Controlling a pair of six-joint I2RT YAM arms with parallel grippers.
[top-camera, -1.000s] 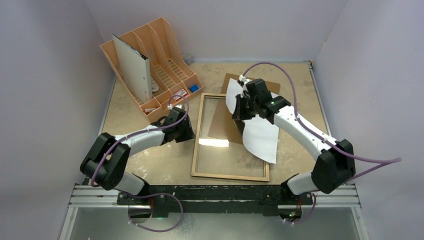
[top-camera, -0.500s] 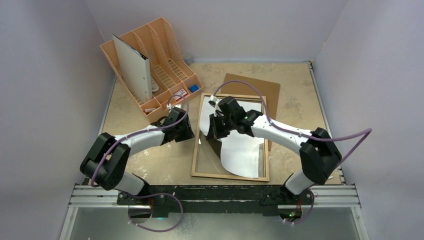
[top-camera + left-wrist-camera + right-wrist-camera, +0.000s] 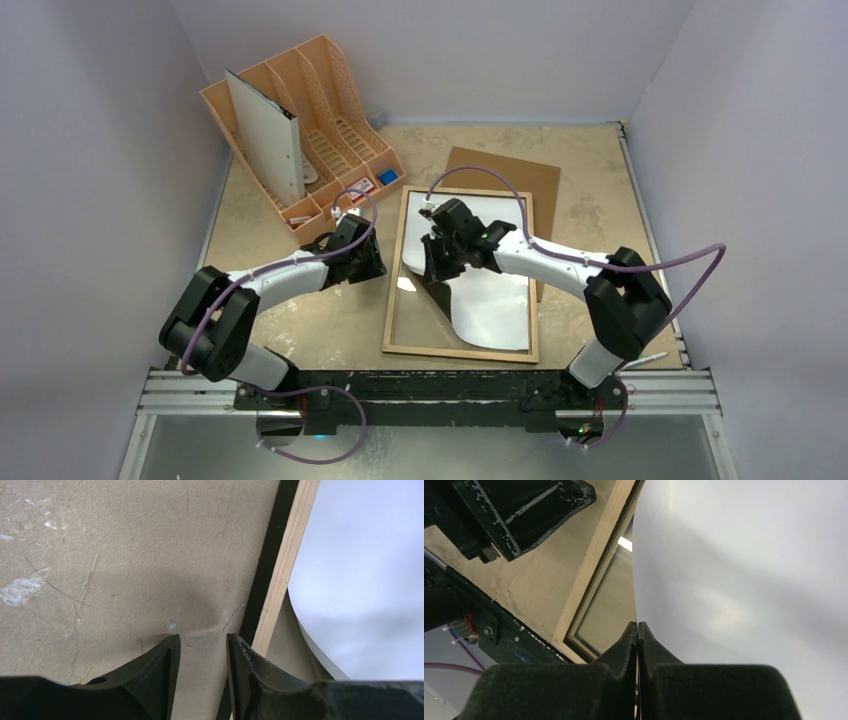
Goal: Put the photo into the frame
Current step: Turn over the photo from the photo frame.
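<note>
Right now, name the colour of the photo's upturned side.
White. The photo shows best in the top external view.

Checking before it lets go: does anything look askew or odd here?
The photo is not lying flat. White reverse up, its left edge is pinched in the right gripper and held up, so the sheet bows over the frame. The brown backing board also pokes out from under the frame's far end.

Pale lilac walls (image 3: 90, 150) close round the beige, scuffed bench (image 3: 600, 170) on three sides. Beyond the left tool (image 3: 376, 266), a peach file rack (image 3: 350, 100) stands in the far corner. Behind it, a metal rail (image 3: 190, 393) edges the bench.
</note>
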